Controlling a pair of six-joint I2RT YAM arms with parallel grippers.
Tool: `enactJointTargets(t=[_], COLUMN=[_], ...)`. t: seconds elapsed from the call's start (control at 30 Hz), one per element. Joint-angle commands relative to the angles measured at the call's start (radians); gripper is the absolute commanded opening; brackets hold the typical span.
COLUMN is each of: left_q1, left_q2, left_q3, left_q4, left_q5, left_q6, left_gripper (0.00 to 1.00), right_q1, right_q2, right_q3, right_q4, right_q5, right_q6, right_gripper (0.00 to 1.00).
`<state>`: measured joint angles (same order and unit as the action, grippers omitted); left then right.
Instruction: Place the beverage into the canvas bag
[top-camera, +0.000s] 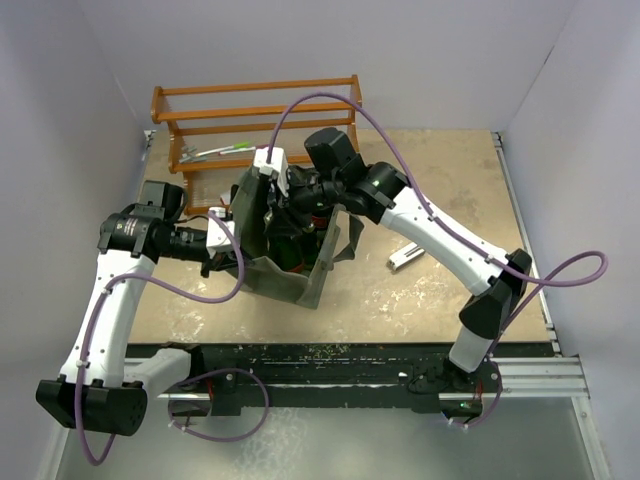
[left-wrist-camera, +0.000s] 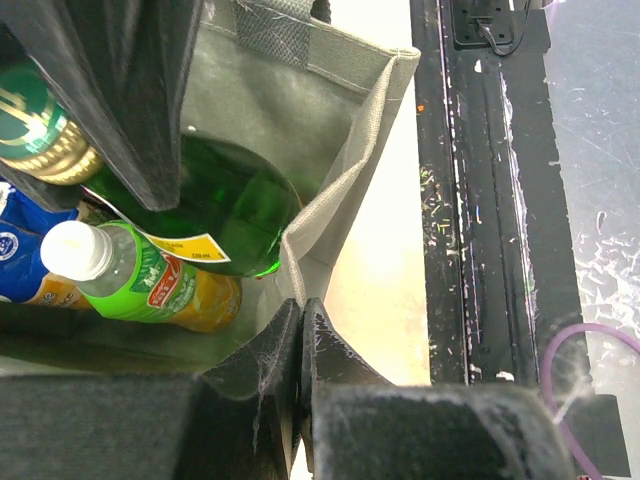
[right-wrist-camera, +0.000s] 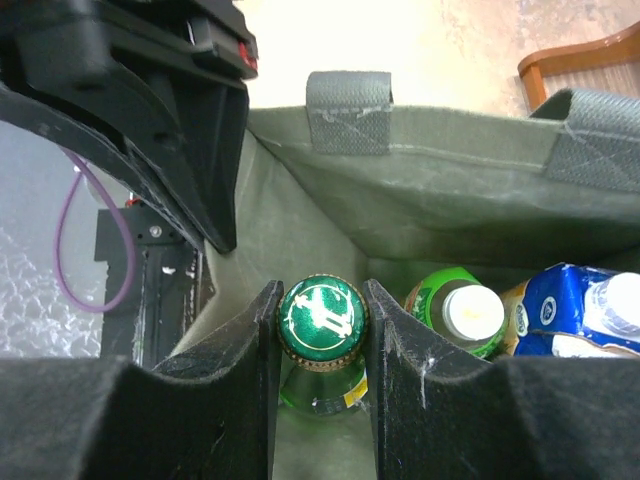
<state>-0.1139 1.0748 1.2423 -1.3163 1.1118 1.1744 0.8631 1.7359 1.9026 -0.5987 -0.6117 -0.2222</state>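
Green bottle (right-wrist-camera: 322, 320) is down inside the canvas bag (top-camera: 290, 280), toward the counter's left edge, next to the smaller bottles (right-wrist-camera: 460, 315). Right gripper (right-wrist-camera: 320, 300) clamps its cap; left gripper (left-wrist-camera: 301, 335) is pinched tight on the bag rim. Lower straight until the base seats, then release, with the rim pulled open.

Inside the canvas bag (right-wrist-camera: 450, 200), a white-capped bottle (right-wrist-camera: 470, 312) and a blue-labelled bottle (right-wrist-camera: 575, 315) crowd the floor beside the green bottle (right-wrist-camera: 322, 317). A wooden rack (top-camera: 255, 110) stands behind the bag.
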Motion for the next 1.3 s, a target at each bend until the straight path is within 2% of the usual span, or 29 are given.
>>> enactJointTargets(t=[0.0, 0.53, 0.77, 1.07, 1.27], left_q1=[-0.006, -0.007, -0.007, -0.007, -0.007], left_q2=[-0.023, -0.035, -0.017, -0.04, -0.027], left_q3=[0.009, -0.012, 0.021, 0.048, 0.074], left_q4=[-0.017, 0.026, 0.025, 0.079, 0.077], left_q5=[0.042, 0.049, 0.072, 0.123, 0.13], left_q6=[0.026, -0.037, -0.108, -0.237, -0.277], left_gripper=[0.05, 0.05, 0.05, 0.03, 0.01], right_q1=[0.009, 0.011, 0.011, 0.011, 0.011], right_q2=[-0.091, -0.113, -0.124, -0.144, -0.139], right_q3=[-0.058, -0.259, -0.331, -0.472, -0.506], right_q4=[0.184, 0.352, 0.399, 0.566, 0.612], right_q5=[-0.049, -0.05, -0.053, -0.063, -0.036], right_q6=[-0.018, -0.047, -0.036, 0.025, 0.05], right_gripper=[0.0, 0.0, 0.0, 0.0, 0.0])
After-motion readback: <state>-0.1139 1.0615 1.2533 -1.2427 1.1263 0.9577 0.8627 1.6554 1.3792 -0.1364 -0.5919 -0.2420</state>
